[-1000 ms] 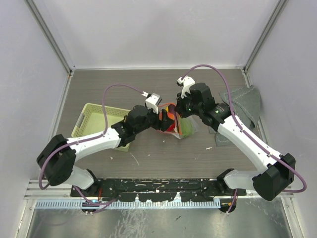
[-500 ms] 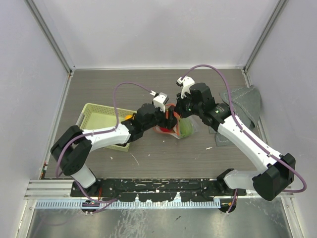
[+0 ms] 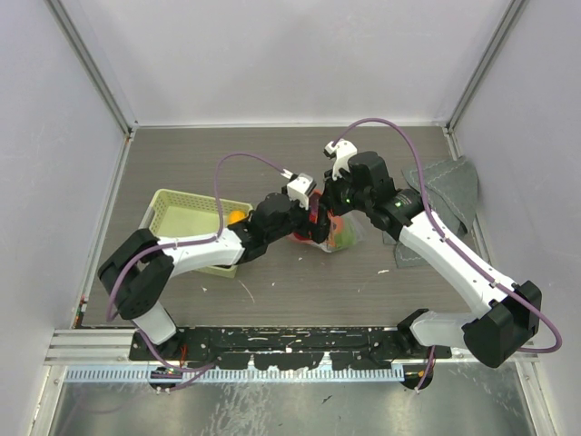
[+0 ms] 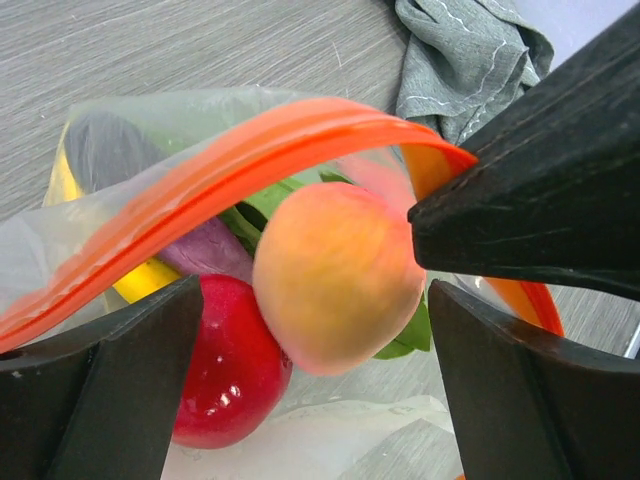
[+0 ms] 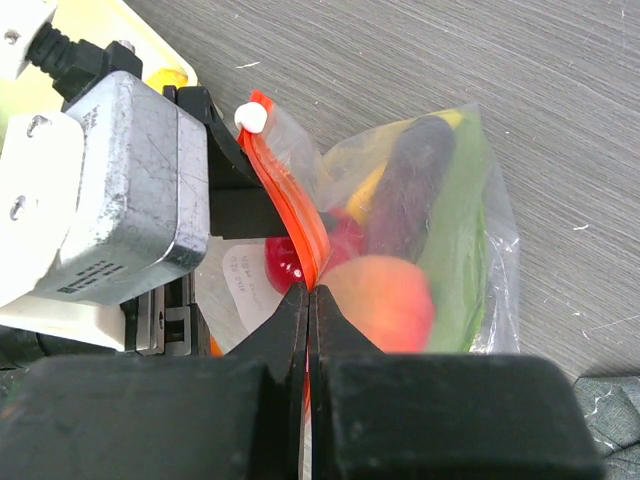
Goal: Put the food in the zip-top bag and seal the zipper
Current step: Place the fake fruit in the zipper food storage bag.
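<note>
A: Right gripper (image 5: pixel 308 300)?
B: Clamped on the zipper (image 5: pixel 285 190), holding the zip-top bag (image 5: pixel 480 250) by its mouth, mid-table.
A: Left gripper (image 3: pixel 306 216)?
B: Spread wide at the bag mouth, gripping nothing. Peach-coloured fruit (image 4: pixel 335 275) lies between its fingers, inside the bag with a red fruit (image 4: pixel 225 365), dark purple piece (image 5: pixel 410 185) and green leaf (image 5: pixel 455 240).
A: Farther out?
B: Pale green basket (image 3: pixel 172 213) on the left, orange piece (image 3: pixel 238 216) in it. Grey cloth (image 3: pixel 445 186) far right.

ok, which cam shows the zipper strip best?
Left wrist: the zipper arcs across the whole frame over the food. Right wrist shows it edge-on, pinched in the right gripper. Top external gives only a red sliver.
</note>
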`<action>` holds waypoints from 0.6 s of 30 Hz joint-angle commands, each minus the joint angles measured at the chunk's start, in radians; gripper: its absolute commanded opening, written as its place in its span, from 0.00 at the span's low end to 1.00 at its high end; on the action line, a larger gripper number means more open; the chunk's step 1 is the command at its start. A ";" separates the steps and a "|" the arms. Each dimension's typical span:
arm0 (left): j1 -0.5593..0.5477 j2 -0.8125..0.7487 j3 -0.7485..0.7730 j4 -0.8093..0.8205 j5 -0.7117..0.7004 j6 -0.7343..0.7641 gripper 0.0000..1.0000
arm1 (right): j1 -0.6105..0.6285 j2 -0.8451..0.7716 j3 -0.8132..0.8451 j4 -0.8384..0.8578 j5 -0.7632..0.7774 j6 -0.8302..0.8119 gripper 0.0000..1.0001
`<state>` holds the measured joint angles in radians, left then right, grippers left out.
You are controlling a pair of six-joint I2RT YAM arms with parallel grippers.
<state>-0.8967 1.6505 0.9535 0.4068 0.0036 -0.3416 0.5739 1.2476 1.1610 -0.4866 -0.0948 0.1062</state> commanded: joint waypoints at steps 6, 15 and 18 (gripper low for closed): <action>-0.008 -0.150 -0.008 -0.068 -0.066 0.025 0.99 | 0.003 -0.037 0.004 0.058 -0.002 -0.007 0.00; -0.008 -0.319 -0.025 -0.316 -0.131 -0.060 1.00 | 0.002 -0.037 0.005 0.057 -0.003 -0.006 0.00; -0.008 -0.371 -0.029 -0.430 -0.222 -0.141 0.98 | 0.003 -0.036 0.004 0.057 -0.006 -0.006 0.00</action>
<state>-0.9009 1.3586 0.9279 0.1253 -0.1024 -0.3851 0.5739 1.2476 1.1610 -0.4858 -0.0948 0.1066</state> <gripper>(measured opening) 0.992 0.031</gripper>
